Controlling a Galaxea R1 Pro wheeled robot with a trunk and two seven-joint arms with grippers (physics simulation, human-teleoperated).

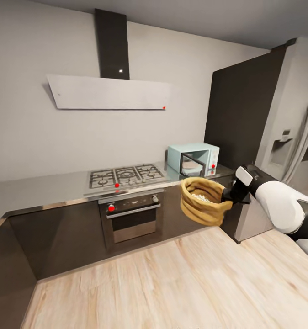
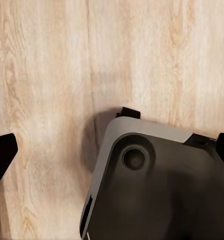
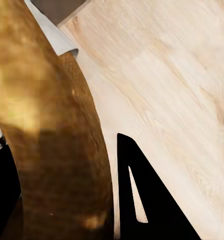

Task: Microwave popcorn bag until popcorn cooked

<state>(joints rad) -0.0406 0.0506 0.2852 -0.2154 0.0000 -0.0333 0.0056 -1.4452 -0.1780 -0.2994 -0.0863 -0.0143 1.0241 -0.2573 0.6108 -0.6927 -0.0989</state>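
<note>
1. Our right pincer [image 1: 228, 195] has hold of the popcorn bag [image 1: 203, 201] by the side of its rim. The bag hangs in the air over the wooden floor [image 1: 172, 283], not on anything. In the right wrist view the bag's tan wall [image 3: 52, 125] sits between the two dark fingers [image 3: 141, 200], so the pincer looks closed on it.

2. The bag's mouth points up and leans a little. We can see the popcorn [image 1: 200, 197] inside as small white bits.

3. The microwave [image 1: 193, 158] sits on the worktop [image 1: 39, 187] near its right end, next to the gas hob [image 1: 125, 176] and close to the tall dark cabinet [image 1: 243, 119]. Its door looks open.

4. This is what matters most: the microwave lies past the bag and higher up, away from our right arm. We think the bag has to go up and forward to get inside.

5. The right arm is the one near the microwave. In the left wrist view, our left pincer [image 2: 112, 150] looks down at the floor and our own base [image 2: 156, 185], with its finger tips far apart and nothing between them.
</note>
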